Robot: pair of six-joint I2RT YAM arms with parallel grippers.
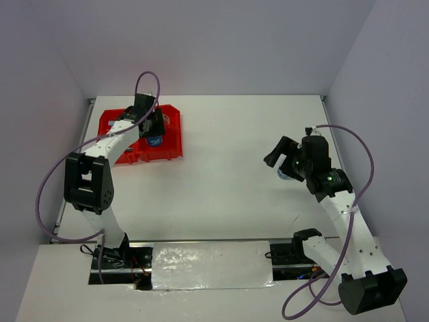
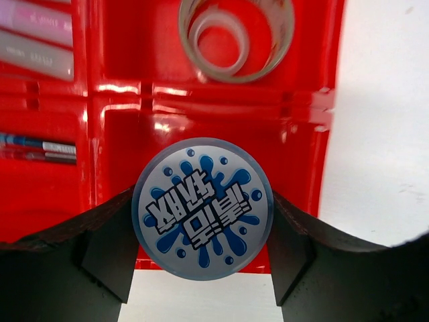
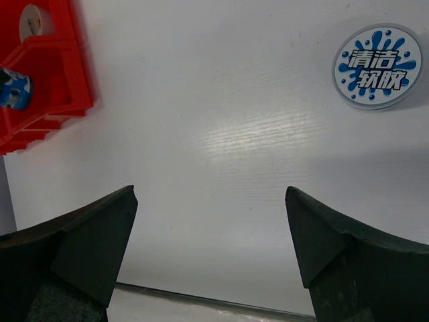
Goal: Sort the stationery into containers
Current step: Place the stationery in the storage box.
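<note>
Left pincer: closed across a round blue-white tub, one finger on each side of its wall, printed lid facing up.

Location: the tub hangs over the near right compartment of the red bin, at the far left corner of the counter. Whether it touches the compartment floor cannot be told. Tape rings lie in the compartment beyond; pens lie in the one to its left.

Right pincer: wide apart, holding nothing, above the counter near its right edge.

Second tub: lid up on the counter, just off to the side of the right pincer and not between its fingers.

Handling (judged): small, stiff plastic, probably light; the smooth curved wall may slip or roll out. Best taken across the full width, fingers low on the wall, not on the lid.

Room: bin walls and dividers stand close around the held tub, so a straight drop suits. A broad stretch of counter separates the second tub from the bin.
</note>
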